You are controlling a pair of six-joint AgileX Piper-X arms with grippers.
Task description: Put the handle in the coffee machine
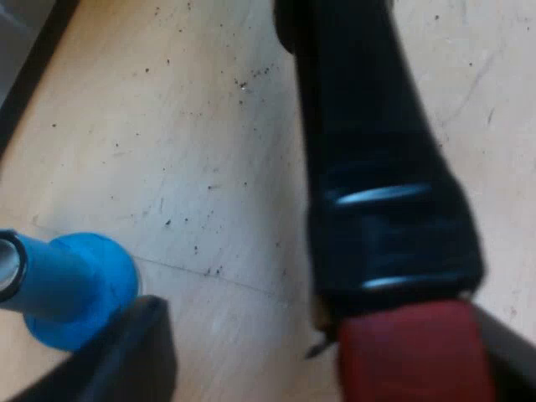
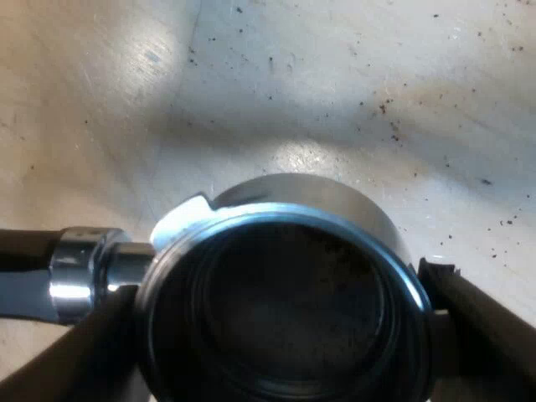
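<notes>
Metal holder point(image 2: 293, 193), probably heavy, between two hands.
Right hand point(image 2: 280, 343) clamped its slippery steel bowl point(image 2: 285, 310); left hand point(image 1: 318, 360) gaped around the stiff handle point(image 1: 377, 167), likely the surer hold.

Blue tamper point(image 1: 75, 289), silver holder point(image 2: 293, 201), black-red handle point(image 1: 377, 209)

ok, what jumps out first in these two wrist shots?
The metal holder, its round basket dark inside, sits clamped between the fingers of the right gripper over a table dotted with dark specks. In the left wrist view a dark handle ending in red looms close, with a blue tamper lying on the table near it.
</notes>
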